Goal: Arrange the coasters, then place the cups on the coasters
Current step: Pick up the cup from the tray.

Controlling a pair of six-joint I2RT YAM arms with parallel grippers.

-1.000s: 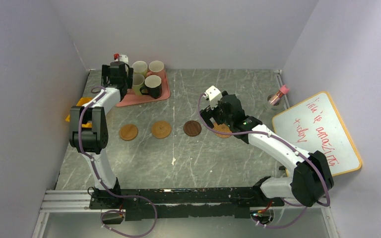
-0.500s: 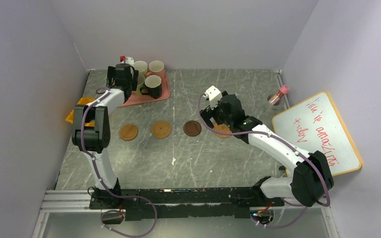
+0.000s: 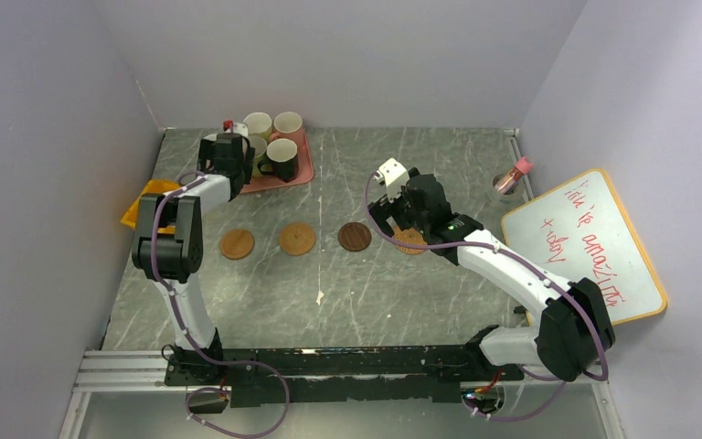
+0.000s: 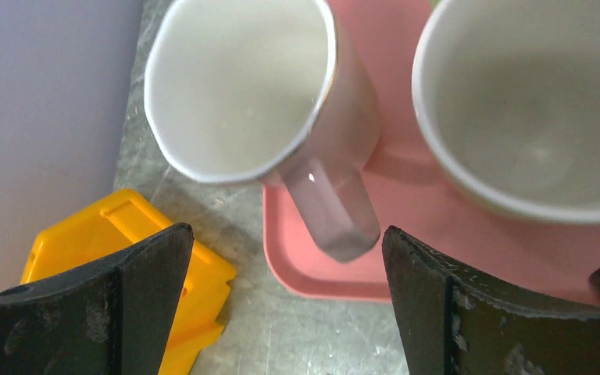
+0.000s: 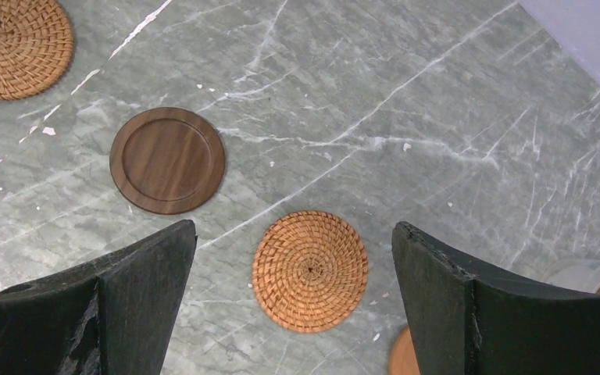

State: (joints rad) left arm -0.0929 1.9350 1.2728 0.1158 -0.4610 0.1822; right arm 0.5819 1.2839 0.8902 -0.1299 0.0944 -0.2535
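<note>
Five cups show on the pink tray [image 3: 283, 176]: two pale yellow-green cups [image 3: 258, 124], a pink cup [image 3: 288, 123], a black cup [image 3: 281, 156] and another pink cup [image 4: 242, 86]. My left gripper [image 3: 228, 154] hangs open over the tray's left end. In the left wrist view the left gripper [image 4: 285, 234] has that pink cup's handle [image 4: 332, 211] just ahead of its fingers, untouched. Coasters lie in a row: two tan ones [image 3: 237, 243] [image 3: 297, 239], a dark brown one [image 3: 355, 236] and a woven coaster [image 5: 310, 270]. My right gripper [image 5: 293, 230] hovers open above that woven coaster.
A yellow block [image 4: 125, 266] lies left of the tray by the wall. Another coaster's edge [image 5: 402, 355] peeks beside my right finger. A clear jar with pink lid [image 3: 510, 177] and a whiteboard [image 3: 585, 242] sit at the right.
My left gripper has shifted right and nearer, over the tray's left cups. The right arm has stayed still.
</note>
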